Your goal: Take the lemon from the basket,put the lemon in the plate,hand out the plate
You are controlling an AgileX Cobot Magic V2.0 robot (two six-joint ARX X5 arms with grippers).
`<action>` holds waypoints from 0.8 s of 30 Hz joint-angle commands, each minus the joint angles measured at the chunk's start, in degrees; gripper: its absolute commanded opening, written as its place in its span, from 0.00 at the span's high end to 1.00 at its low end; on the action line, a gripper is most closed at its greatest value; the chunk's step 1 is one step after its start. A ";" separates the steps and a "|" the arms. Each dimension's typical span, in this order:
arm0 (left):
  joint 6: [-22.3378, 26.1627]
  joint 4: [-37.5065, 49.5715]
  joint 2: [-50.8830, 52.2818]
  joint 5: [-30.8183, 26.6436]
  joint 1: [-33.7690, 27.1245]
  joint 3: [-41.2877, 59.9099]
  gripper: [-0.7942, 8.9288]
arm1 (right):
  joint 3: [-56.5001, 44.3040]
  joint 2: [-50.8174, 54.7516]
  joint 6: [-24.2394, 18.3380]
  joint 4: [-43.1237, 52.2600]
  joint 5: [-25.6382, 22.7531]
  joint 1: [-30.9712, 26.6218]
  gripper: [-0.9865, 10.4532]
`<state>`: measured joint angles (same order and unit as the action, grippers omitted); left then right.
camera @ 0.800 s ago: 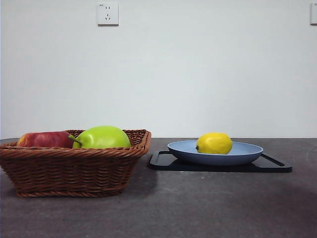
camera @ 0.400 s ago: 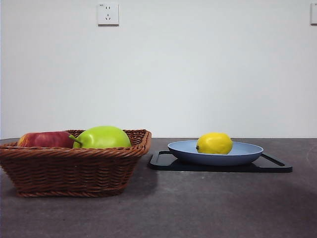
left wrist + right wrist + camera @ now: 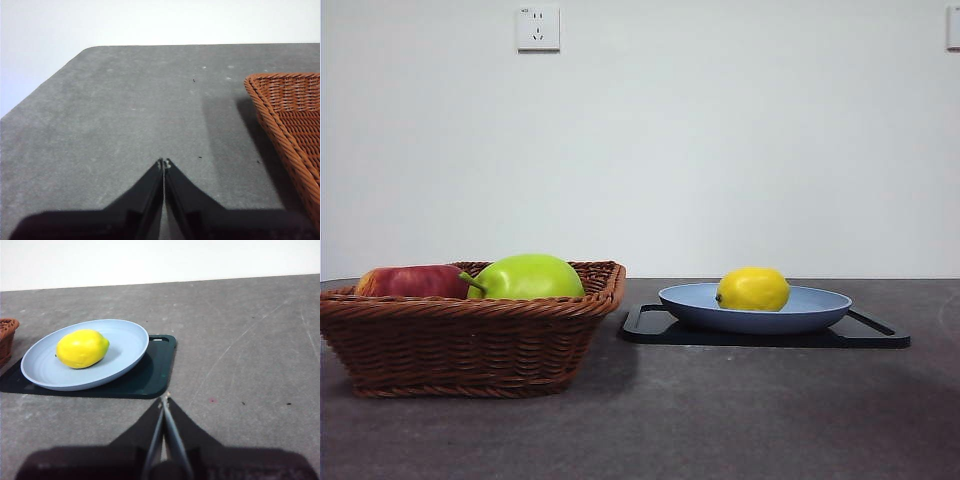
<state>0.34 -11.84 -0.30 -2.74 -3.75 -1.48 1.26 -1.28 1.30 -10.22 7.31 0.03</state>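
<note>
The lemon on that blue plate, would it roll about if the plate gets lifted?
Probably a little. The lemon is a smooth oval lying loose on the plate, which looks smooth and shallow, so a tilt could send it rolling. The raised rim may stop it. Neither gripper touches it now.

The left gripper (image 3: 163, 164) and the right gripper (image 3: 164, 401) each hang low over the table, black jaws pressed together at the tips, holding nothing.
</note>
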 commanded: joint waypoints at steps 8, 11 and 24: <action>-0.55 0.26 0.22 0.02 -0.24 0.48 0.91 | -0.72 0.04 0.59 0.35 -0.20 0.02 0.91; -0.55 0.24 0.22 0.02 -0.24 0.48 0.91 | -0.72 0.04 0.59 0.35 -0.20 0.02 0.91; -0.55 0.24 0.22 0.02 -0.24 0.48 0.91 | -0.72 0.04 0.59 0.35 -0.20 0.02 0.91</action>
<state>0.34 -11.84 -0.30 -2.74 -3.75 -1.50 1.26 -1.28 1.30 -10.20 7.31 0.03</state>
